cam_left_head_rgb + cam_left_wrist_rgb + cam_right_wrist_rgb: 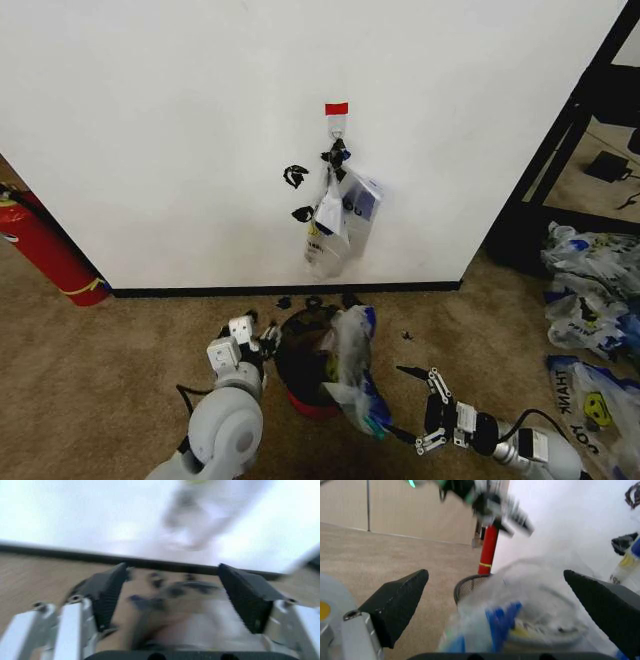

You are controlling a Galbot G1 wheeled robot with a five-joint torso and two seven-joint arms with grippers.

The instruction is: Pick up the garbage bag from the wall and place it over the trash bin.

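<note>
I see the garbage bag draped over the trash bin on the carpet near the wall, with my left gripper and right gripper flanking it, both spread and empty.

White wall, tan carpet, perhaps black shelving

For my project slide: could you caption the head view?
Garbage bag draped over the trash bin below the wall, open left claw and right claw on either side.
</note>
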